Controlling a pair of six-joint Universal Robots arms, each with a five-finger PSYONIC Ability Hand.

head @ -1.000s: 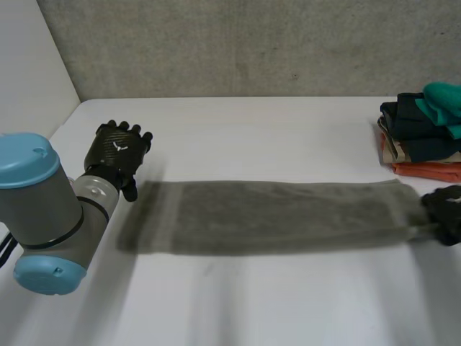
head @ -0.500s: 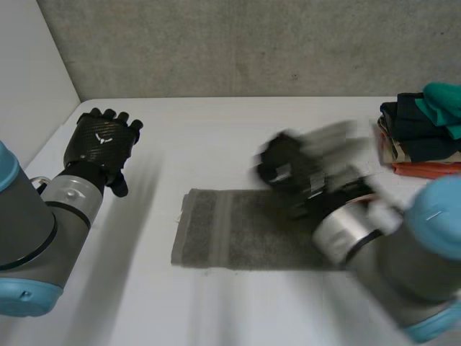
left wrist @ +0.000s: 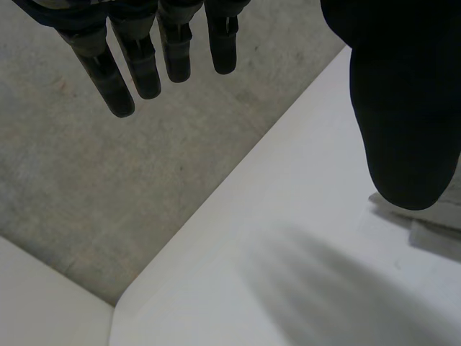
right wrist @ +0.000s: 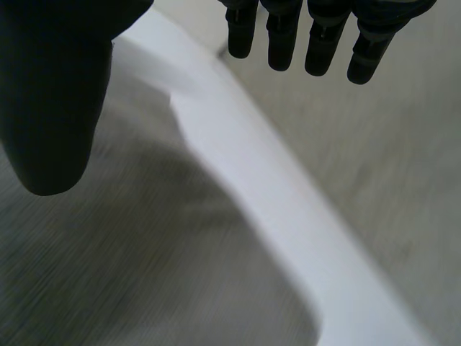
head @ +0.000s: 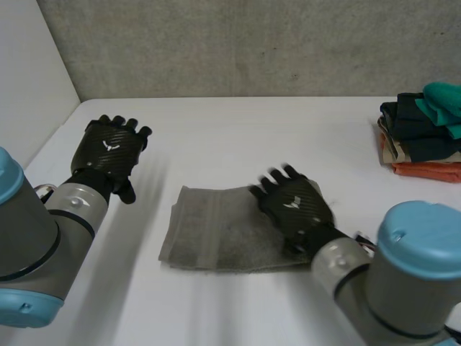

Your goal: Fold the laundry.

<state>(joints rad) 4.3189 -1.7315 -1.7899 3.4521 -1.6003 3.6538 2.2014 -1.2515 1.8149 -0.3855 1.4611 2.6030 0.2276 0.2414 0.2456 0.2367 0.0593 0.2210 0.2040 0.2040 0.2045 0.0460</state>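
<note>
Grey towel (head: 209,231) lay folded on the table (head: 238,137). My right hand (head: 295,207) hung over its right end, fingers straight, spread, holding nothing. My left hand (head: 112,148) hovered well apart, fingers likewise loose.

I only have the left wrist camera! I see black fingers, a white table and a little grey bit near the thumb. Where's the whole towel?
Observer: The grey towel lies flat near the middle of the table, to the right of the left hand in the head view.
Operator: What's the other hand doing?
Observer: The right hand is over the towel's right end, fingers straight, holding nothing.
Operator: Is there any more laundry?
Observer: Yes, a pile of folded clothes sits at the table's far right edge.
</note>
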